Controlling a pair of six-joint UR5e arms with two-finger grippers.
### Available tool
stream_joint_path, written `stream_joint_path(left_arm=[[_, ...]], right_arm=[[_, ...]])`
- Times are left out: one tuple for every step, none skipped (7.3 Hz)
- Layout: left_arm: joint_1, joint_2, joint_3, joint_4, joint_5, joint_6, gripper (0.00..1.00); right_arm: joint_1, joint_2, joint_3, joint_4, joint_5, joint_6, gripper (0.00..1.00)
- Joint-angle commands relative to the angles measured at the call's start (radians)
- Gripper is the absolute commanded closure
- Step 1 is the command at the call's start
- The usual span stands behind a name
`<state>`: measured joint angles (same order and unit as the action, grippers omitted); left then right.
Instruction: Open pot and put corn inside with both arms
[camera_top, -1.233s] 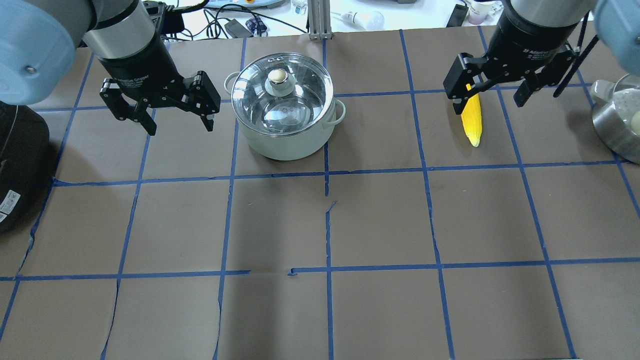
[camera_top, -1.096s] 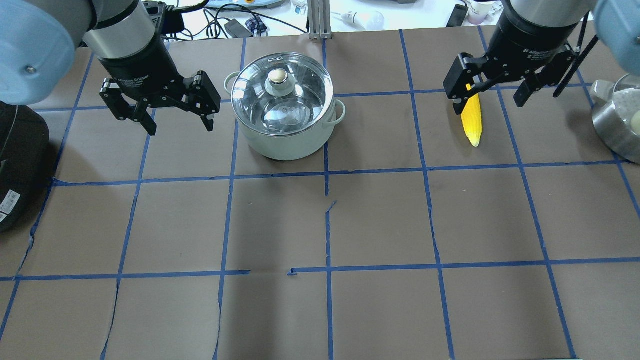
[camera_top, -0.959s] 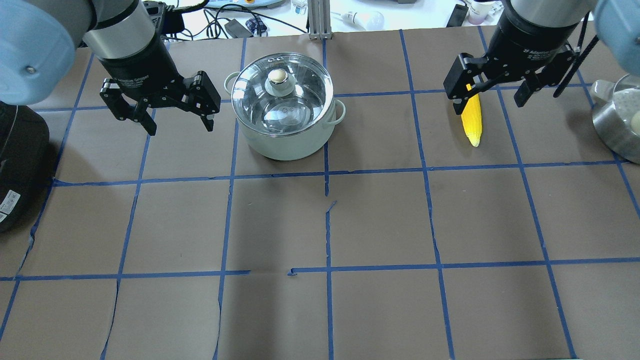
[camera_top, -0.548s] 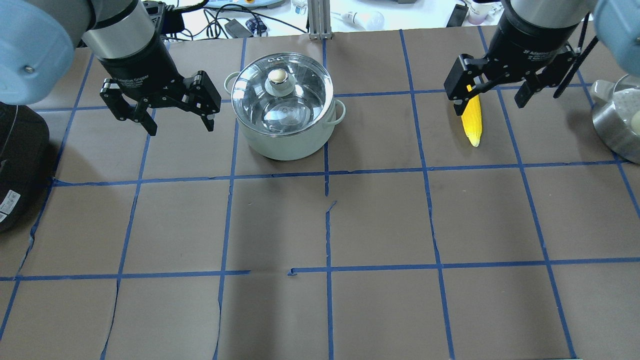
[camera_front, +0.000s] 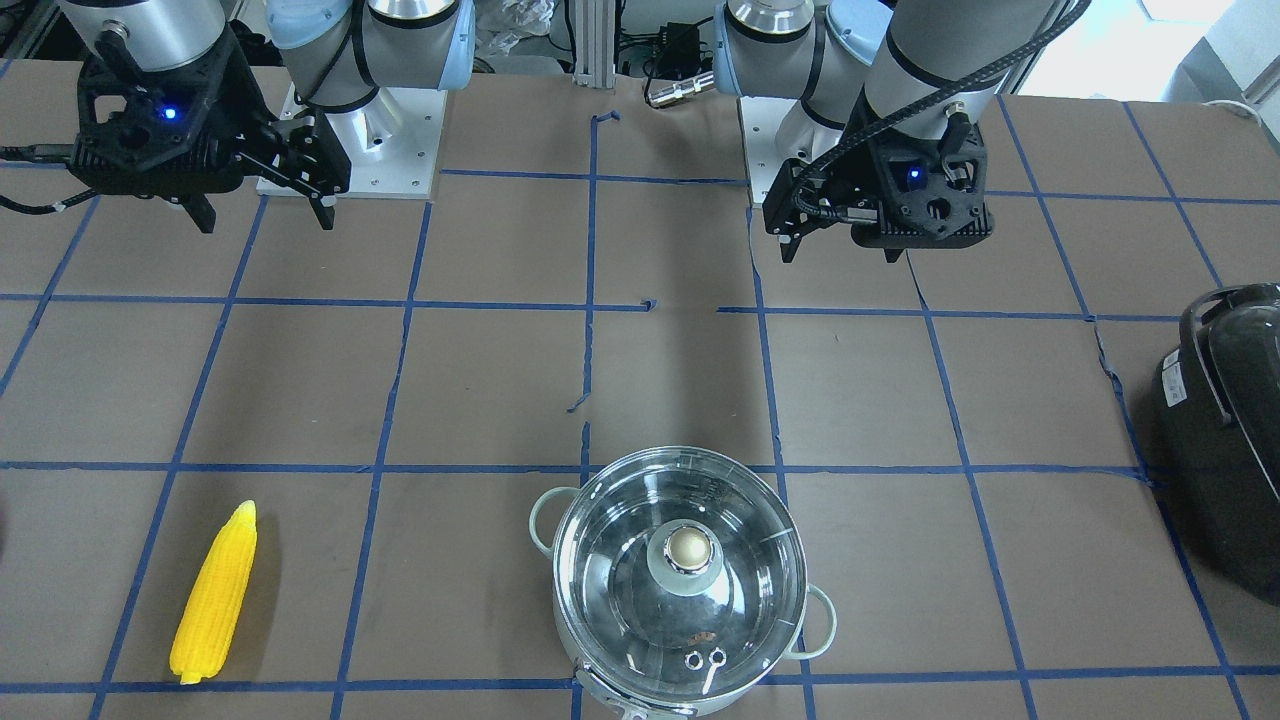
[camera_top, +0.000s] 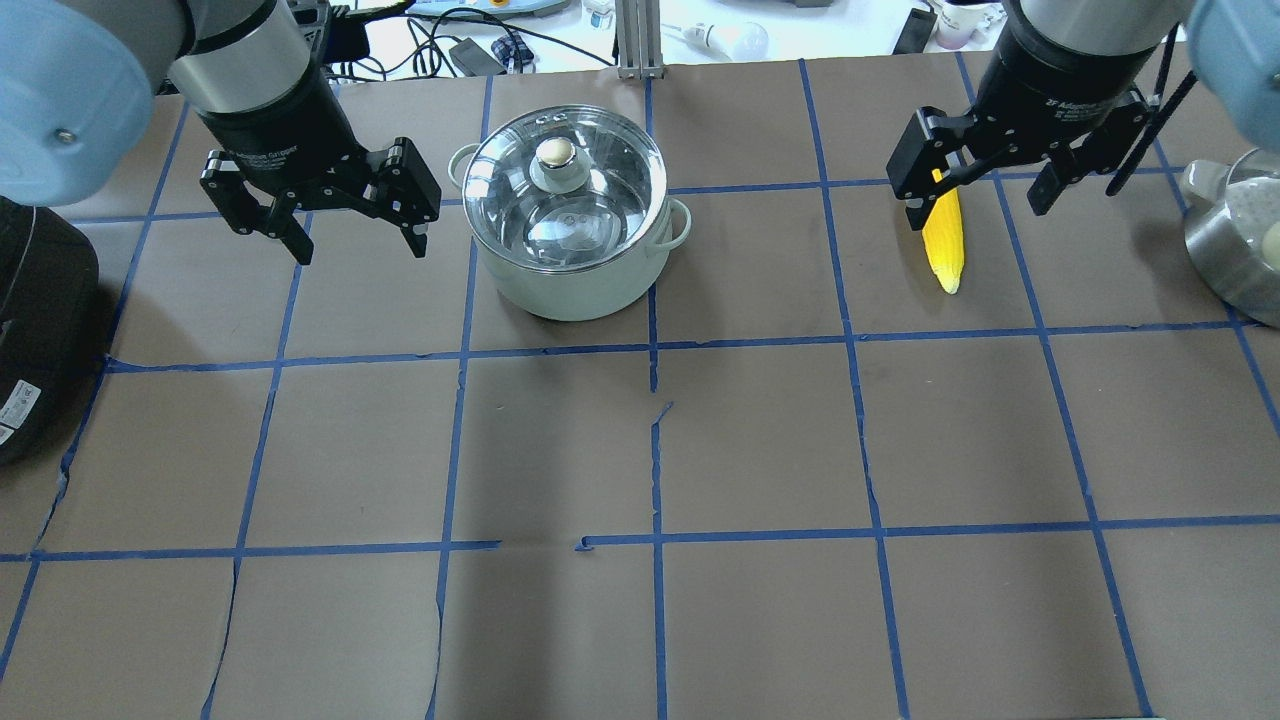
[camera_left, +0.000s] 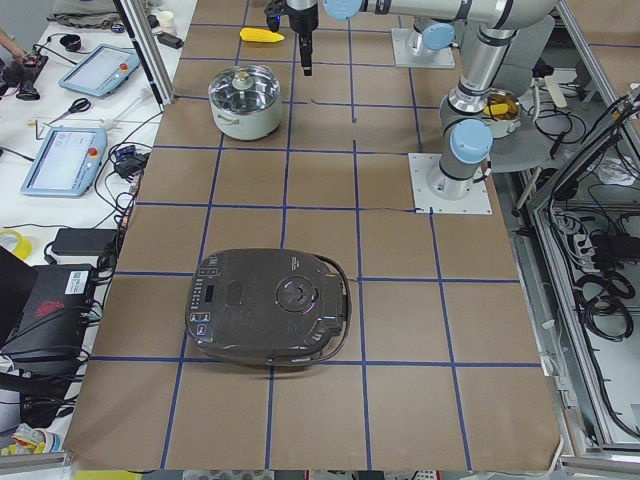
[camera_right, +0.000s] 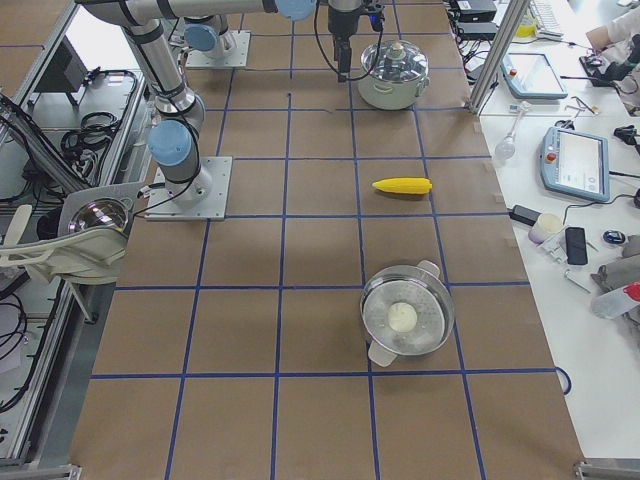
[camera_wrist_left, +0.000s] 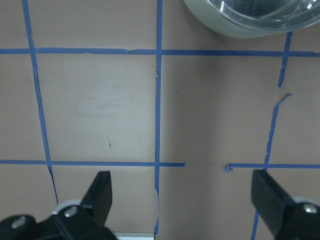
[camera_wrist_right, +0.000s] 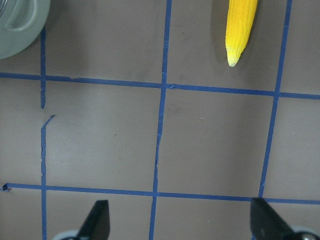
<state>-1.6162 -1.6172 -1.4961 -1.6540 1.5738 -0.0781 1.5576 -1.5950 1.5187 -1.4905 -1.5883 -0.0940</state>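
The pot (camera_top: 565, 270) is round and pale green, with a clear glass lid (camera_top: 590, 215) and a brass-coloured knob (camera_top: 556, 152). It stands closed at the far middle of the table and also shows in the front view (camera_front: 680, 600). The yellow corn (camera_top: 944, 240) lies flat to its right, also visible in the front view (camera_front: 213, 595) and right wrist view (camera_wrist_right: 240, 25). My left gripper (camera_top: 360, 255) is open and empty, raised just left of the pot. My right gripper (camera_top: 978, 212) is open and empty, raised on the near side of the corn.
A large black appliance (camera_top: 30, 330) sits at the table's left edge. A second steel pot (camera_top: 1235, 240) stands at the right edge, close to the corn. Cables and small items lie beyond the far edge. Blue tape lines grid the brown table (camera_top: 760, 440).
My left gripper has shifted slightly toward the far side of the table. The right gripper, pot and corn have not moved.
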Motion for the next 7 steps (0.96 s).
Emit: stream_joint_path(left_arm=[[0.018, -0.018, 0.025, 0.010, 0.003, -0.002, 0.00], [0.030, -0.041, 0.031, 0.010, -0.001, -0.002, 0.00], [0.029, -0.043, 0.036, 0.020, -0.001, -0.002, 0.00], [0.018, -0.044, 0.027, 0.042, -0.009, -0.009, 0.00], [0.013, -0.043, 0.024, 0.046, -0.002, -0.008, 0.00], [0.013, -0.043, 0.022, 0.092, 0.000, -0.014, 0.00], [0.013, -0.032, 0.005, 0.146, 0.000, -0.014, 0.00]], right_arm=[[-0.001, 0.000, 0.000, -0.001, -0.001, -0.001, 0.00], [-0.001, 0.000, 0.001, -0.001, -0.010, 0.000, 0.00], [-0.001, 0.000, 0.000, -0.001, -0.010, 0.000, 0.00], [-0.001, 0.000, 0.000, -0.001, -0.001, 0.000, 0.00], [0.001, 0.000, 0.001, -0.002, 0.002, 0.000, 0.00], [0.001, 0.001, 0.000, -0.002, 0.002, 0.000, 0.00], [-0.001, 0.000, 0.000, -0.004, 0.002, 0.000, 0.00]])
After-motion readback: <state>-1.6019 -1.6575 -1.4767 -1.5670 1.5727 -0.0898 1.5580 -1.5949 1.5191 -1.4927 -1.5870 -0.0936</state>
